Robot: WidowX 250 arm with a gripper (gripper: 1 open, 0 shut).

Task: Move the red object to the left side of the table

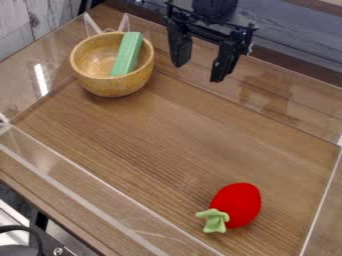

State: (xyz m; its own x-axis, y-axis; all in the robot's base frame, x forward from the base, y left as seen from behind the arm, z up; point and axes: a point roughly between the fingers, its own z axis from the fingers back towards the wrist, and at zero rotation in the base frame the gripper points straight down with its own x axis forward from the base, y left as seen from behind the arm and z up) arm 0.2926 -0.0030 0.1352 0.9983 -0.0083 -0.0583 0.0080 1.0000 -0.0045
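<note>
The red object (235, 206), a small rounded toy fruit with a light green leafy stem, lies on the brown wood-grain table (160, 140) near its front right corner. My black gripper (199, 58) hangs at the back of the table, a little right of centre, far from the fruit. Its fingers stand apart and nothing is between them.
A wooden bowl (100, 78) sits at the back left with a green block (128, 53) leaning inside it. Low clear acrylic walls (80, 185) edge the tabletop on all sides.
</note>
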